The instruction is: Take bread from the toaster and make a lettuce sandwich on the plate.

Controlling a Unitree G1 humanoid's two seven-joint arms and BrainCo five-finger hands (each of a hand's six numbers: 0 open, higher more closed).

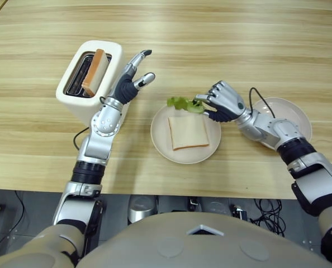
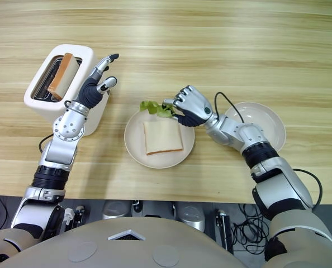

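Pinching the lettuce (image 1: 180, 103) in the right hand (image 1: 224, 100), with fingers curled shut on its near end, and dangling it over the far rim of the plate (image 1: 186, 157), just short of the slice (image 1: 188, 132) lying flat there. Holding the left hand (image 1: 129, 78) spread and empty just beside the right wall of the toaster (image 1: 72, 104) (touching or not, hard to tell), fingertips pointing away across the table (image 1: 238, 44). Leaving the bread (image 1: 96, 71) standing tall in the slot, not yet taken.

Probably risking a bad drop by letting go here: landing the leaf half on the rim, half off the slice, or spilling it onto the table. Also risking a limp leaf clinging to the fingers on release and lifting away again. Possibly brushing the slice while lowering, and possibly sliding it across the smooth plate.

On the left, risking a shove to the toaster by closing in from the side, or crushing the soft bread by squeezing too hard.

Crossing the right forearm over an empty dish (image 1: 292, 111) just beside the plate, so possibly dragging it when pulling back. Trailing a loop of cable from the left forearm above the table, inviting a snag.
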